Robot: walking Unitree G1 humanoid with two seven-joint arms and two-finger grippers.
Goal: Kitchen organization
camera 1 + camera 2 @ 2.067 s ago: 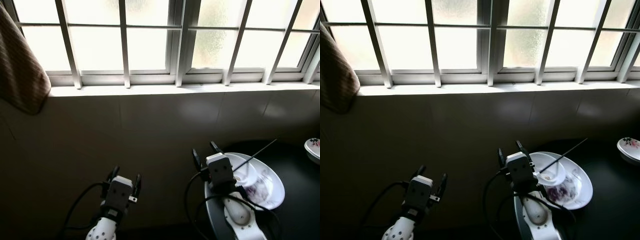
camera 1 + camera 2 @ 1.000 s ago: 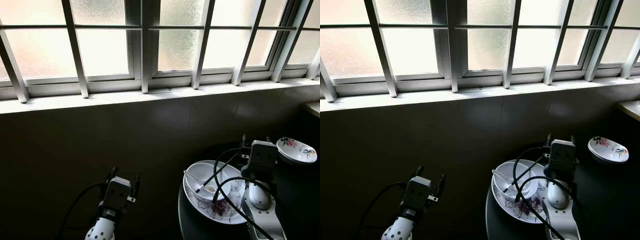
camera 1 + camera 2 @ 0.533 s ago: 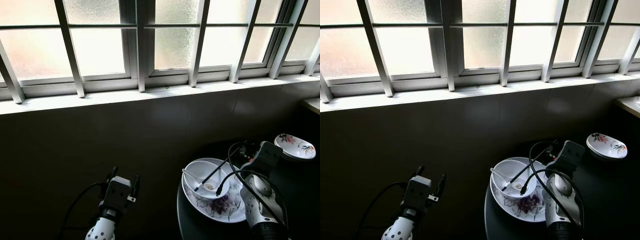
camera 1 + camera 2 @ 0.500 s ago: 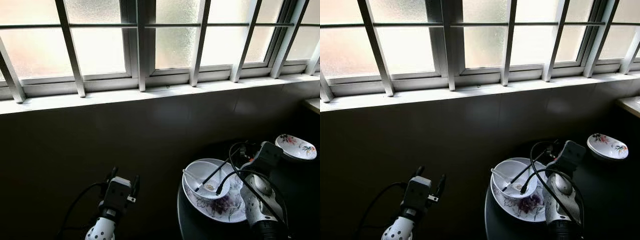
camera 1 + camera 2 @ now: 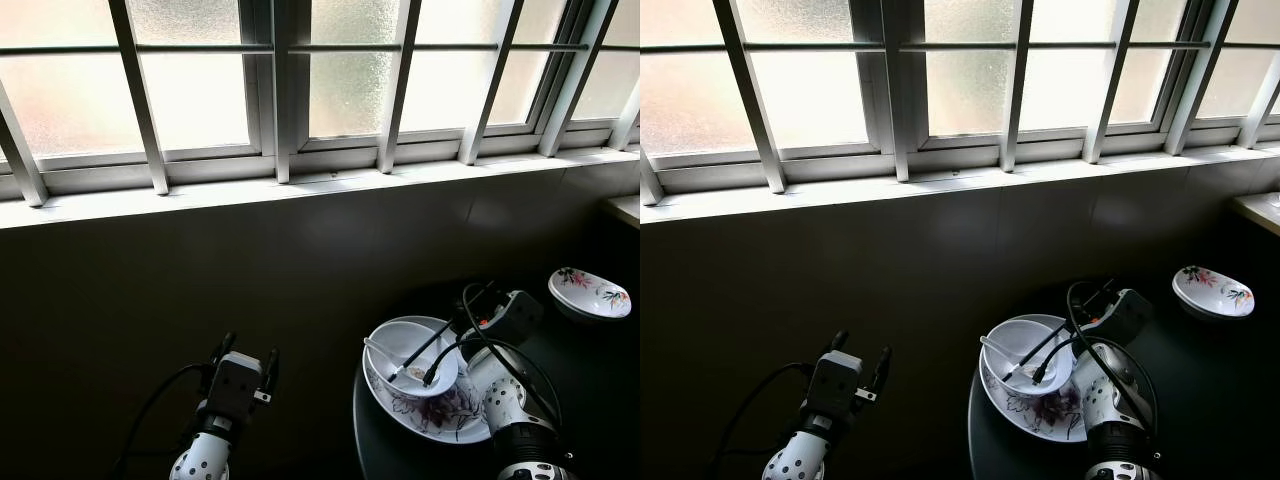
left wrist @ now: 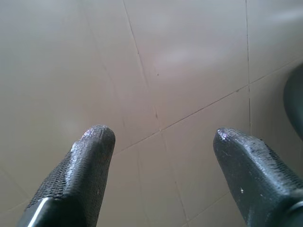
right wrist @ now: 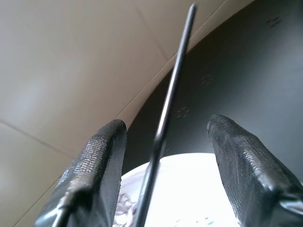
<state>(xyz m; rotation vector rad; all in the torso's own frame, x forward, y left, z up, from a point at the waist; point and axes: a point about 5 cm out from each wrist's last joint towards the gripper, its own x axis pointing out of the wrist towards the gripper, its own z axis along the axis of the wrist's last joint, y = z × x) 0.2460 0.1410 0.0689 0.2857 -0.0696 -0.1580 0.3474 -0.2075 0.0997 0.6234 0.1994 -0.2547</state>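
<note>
Step looks like picking the chopstick (image 7: 171, 87) out of the small bowl (image 5: 415, 350), which sits on the flowered plate (image 5: 440, 415) on the dark round surface (image 5: 1200, 400). Right end effector (image 7: 165, 137) is at the bowl's far rim, fingers spread wide, chopstick running between them, untouched. Next: close on the stick, then lift clear of the spoon (image 5: 385, 357) beside it. Left end effector (image 6: 163, 142) idles open, well apart, facing tiled wall.
</note>
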